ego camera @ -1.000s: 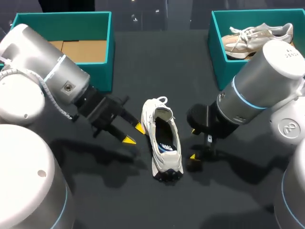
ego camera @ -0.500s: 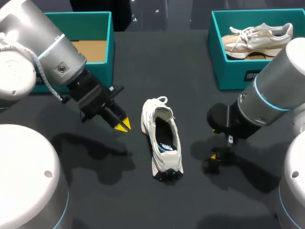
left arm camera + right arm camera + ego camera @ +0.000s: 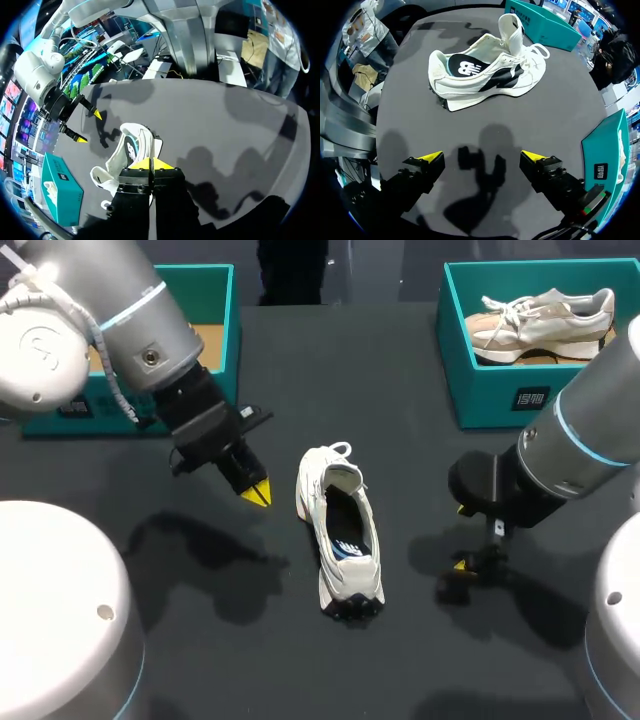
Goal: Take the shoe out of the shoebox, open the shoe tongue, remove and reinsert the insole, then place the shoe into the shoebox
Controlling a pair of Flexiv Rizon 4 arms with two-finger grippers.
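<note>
The white shoe [image 3: 340, 540] lies on its sole at the middle of the black table [image 3: 400, 420], outside both boxes, tongue standing up. My left gripper [image 3: 256, 491] hangs just left of it, yellow tips pressed together on nothing. My right gripper [image 3: 481, 157] is to the shoe's right, fingers spread wide. One teal shoebox [image 3: 222, 390] stands at upper left. Another [image 3: 480, 390] at upper right holds a beige shoe [image 3: 540, 318].

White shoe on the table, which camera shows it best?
The right wrist view: the white shoe sits whole and close, ahead of the open right claw. The head view shows it farther off, from above; in the left wrist view the left claw hides part.
</note>
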